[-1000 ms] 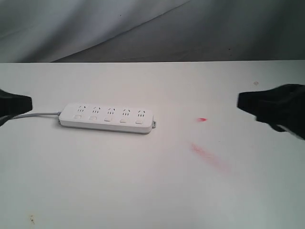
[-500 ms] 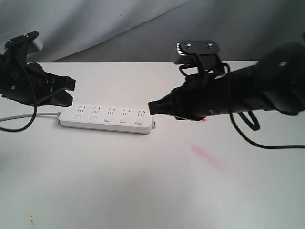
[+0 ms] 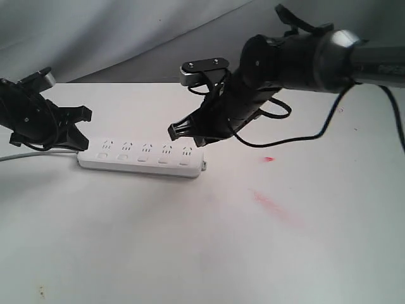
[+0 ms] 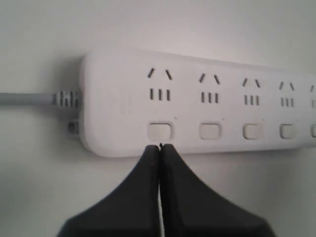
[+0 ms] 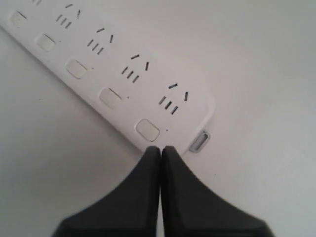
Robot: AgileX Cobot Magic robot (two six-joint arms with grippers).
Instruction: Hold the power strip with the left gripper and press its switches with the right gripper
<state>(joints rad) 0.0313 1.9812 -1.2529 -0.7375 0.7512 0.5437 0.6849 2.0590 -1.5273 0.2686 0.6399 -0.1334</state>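
The white power strip [image 3: 140,159] lies flat on the table, its grey cord [image 3: 28,154] running off to the left and its end tab [image 3: 204,166] on the right. Its row of switches [image 3: 143,159] faces the front. My left gripper [image 3: 81,114] is shut and empty, hovering over the cord end; its tips [image 4: 159,147] sit just short of the first switch [image 4: 160,131]. My right gripper [image 3: 176,132] is also shut and empty, above the tab end; its tips [image 5: 161,149] are just short of the last switch [image 5: 147,129].
The white table [image 3: 190,253] carries a small red spot [image 3: 269,159] and a red smear [image 3: 275,207] right of the strip. A grey cloth backdrop [image 3: 126,38] hangs behind. A loose black cable [image 3: 316,130] droops from the right arm.
Both arms have swung in from the sides toward the strip. The right gripper moved left and now hangs over the tab end; the left gripper settled by the cord end.
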